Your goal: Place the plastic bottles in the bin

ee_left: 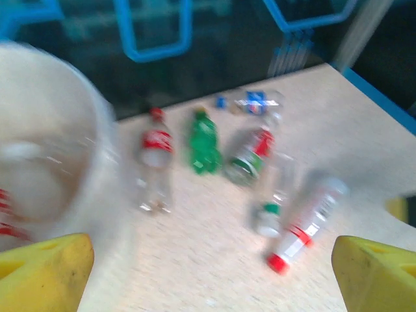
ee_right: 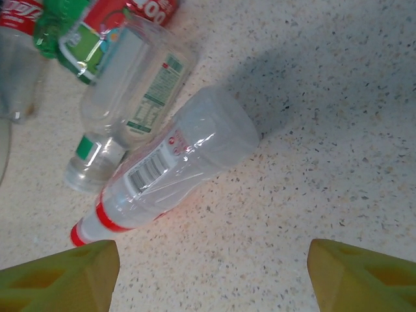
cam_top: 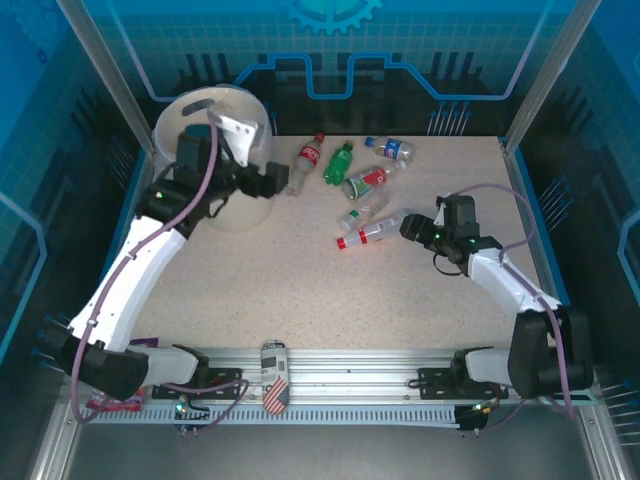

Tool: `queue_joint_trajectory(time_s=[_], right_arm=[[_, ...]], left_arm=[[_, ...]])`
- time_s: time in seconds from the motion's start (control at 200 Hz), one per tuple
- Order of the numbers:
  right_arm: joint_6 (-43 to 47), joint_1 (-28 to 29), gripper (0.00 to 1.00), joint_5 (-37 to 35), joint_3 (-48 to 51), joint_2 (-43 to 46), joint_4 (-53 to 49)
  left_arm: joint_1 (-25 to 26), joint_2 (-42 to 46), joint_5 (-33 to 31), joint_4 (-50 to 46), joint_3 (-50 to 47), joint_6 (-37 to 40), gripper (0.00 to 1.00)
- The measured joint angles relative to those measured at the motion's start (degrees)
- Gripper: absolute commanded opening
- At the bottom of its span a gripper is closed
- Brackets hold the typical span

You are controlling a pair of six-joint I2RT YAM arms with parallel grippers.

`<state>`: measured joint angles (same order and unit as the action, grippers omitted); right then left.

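Plastic bottles beside the bin

Six bottles on the counter: one red-labelled bottle, one green bottle, one blue-labelled bottle, one red-and-green-labelled bottle, one green-capped bottle, one red-capped bottle. One bin. One can.

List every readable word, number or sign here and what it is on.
No full word can be read.
On the clear red-capped plastic bottle: a barcode, digits too small.
On the clear bottle with green-and-white label: print too small.
On the red label at the top edge: white letters, cut off.
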<state>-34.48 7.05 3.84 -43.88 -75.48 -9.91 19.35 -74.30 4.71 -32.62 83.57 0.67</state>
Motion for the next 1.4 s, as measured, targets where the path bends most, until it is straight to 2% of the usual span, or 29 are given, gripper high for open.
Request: queue_joint_trajectory(time_s=[0.21, 0.365, 0.465, 0.615, 0.765, 1.221, 1.401], right_arm=[[-4.4, 3.1, 0.77, -3.5, -2.8, -7.2, 3.0], [-8.1, 5.2, 0.84, -6.4, -3.9, -11.9, 5.6], [-10.1, 6.3, 0.87, -8.4, -4.2, -14.2, 6.6], [-11.9, 7.3, 0.88, -10.5, -5.2, -17.7, 7.8], [-13.2, 8.0, 0.87, -12.0, -7.7, -21.6, 9.5], [-12.7, 8.3, 0.84, -13.0, -14.4, -27.6, 10.3], [-9.9, 5.4, 0.82, -11.8, -14.8, -27.6, 8.3]], left_arm=[[6.8, 0.1, 5.7, 4.6, -13.3, -8.1, 0.94], [13.2, -0.6, 3.5, 7.5, -20.6, -12.8, 0.95], [15.4, -0.7, 1.7, 11.2, -24.7, -16.5, 0.94], [16.0, -0.7, -0.7, 15.5, -28.8, -21.3, 0.94], [16.1, -0.7, -2.8, 17.2, -29.0, -22.8, 0.94], [16.2, -1.6, -3.9, 19.2, -29.0, -23.3, 0.95], [16.2, -2.7, -3.9, 19.3, -29.0, -23.3, 0.95]])
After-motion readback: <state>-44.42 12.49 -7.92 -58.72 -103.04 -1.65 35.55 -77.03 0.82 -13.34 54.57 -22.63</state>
